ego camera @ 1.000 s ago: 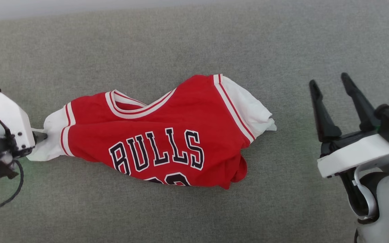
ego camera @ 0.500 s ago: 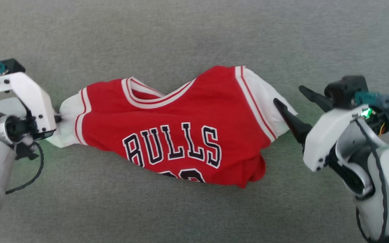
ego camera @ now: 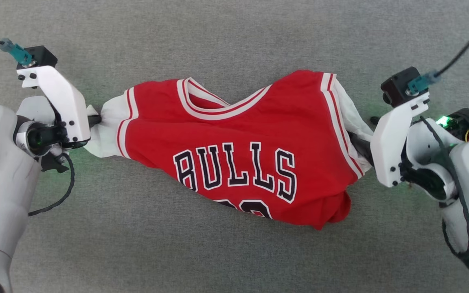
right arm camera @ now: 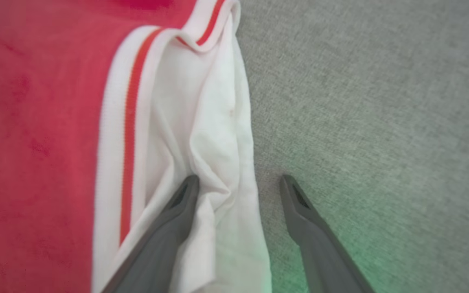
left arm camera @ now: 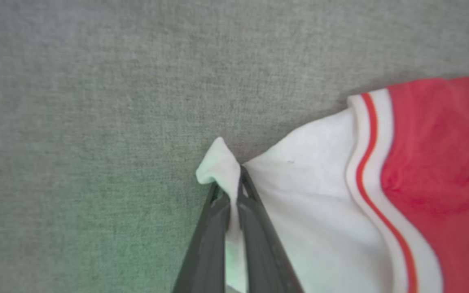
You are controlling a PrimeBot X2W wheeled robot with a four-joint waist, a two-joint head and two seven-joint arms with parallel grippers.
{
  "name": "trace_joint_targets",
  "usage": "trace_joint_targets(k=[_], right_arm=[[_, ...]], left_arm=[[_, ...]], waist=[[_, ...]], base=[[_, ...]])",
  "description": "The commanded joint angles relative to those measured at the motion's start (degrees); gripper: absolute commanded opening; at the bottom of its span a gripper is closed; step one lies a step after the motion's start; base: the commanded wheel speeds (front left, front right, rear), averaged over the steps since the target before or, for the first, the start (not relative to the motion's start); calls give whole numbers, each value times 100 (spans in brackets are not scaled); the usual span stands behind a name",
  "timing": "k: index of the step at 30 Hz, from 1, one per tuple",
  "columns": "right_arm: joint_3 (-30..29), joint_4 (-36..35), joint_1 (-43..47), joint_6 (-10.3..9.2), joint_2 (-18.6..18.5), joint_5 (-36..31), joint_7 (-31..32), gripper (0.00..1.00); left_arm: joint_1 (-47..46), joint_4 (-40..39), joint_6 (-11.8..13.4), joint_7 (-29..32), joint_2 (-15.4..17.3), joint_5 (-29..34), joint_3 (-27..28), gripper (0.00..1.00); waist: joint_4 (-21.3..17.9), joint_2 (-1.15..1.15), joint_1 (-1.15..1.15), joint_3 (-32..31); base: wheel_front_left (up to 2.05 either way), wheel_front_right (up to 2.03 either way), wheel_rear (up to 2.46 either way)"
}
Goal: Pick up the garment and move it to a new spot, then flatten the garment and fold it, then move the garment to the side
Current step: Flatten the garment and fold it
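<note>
The garment (ego camera: pixel 234 134), a red jersey with black "BULLS" lettering, lies crumpled and stretched sideways on a grey fabric surface. At its left end, my left gripper (ego camera: pixel 96 120) is shut on a corner of the white lining; the left wrist view shows my left gripper (left arm camera: pixel 234 179) with white cloth of the garment (left arm camera: pixel 307 183) pinched between the fingers. My right gripper (ego camera: pixel 365 134) is at the garment's right end and is open. In the right wrist view my right gripper (right arm camera: pixel 239 179) straddles the white edge of the garment (right arm camera: pixel 55 122), one finger on the cloth, the other on the surface.
The grey fabric surface (ego camera: pixel 234 36) spreads on all sides of the jersey. A black cable (ego camera: pixel 51 203) loops below my left wrist, and another cable (ego camera: pixel 462 49) runs up from my right wrist camera.
My right gripper has swung in from the right to the garment's white right edge. My left gripper has shut on the white left corner. The head camera has shifted too.
</note>
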Motion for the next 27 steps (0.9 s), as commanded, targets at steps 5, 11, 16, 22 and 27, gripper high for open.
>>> trace_joint_targets(k=[5, 11, 16, 22, 27], right_arm=[[370, 600, 176, 13, -59, 450, 477, 0], [17, 343, -178, -5, -83, 767, 218, 0], [-286, -34, -425, -3, -241, 1014, 144, 0], [-459, -464, -708, -2, -424, 1220, -12, 0], [-505, -664, -1060, -2, -577, 1342, -281, 0]], left_arm=[[19, 270, -85, -191, -234, 19, -111, 0], [-216, 284, -94, -461, -91, -46, 48, 0], [-457, 19, -141, -585, 65, 76, 28, 0], [-804, -543, -72, -567, 230, 173, 44, 0], [-1101, -1102, 18, -532, 330, 244, 77, 0]], waist=[[79, 0, 0, -13], [44, 0, 0, -266], [-17, 0, 0, -617], [-80, 0, 0, -1016], [-141, 0, 0, -1364]], base=[[0, 0, 0], [0, 0, 0], [0, 0, 0], [0, 0, 0], [0, 0, 0]])
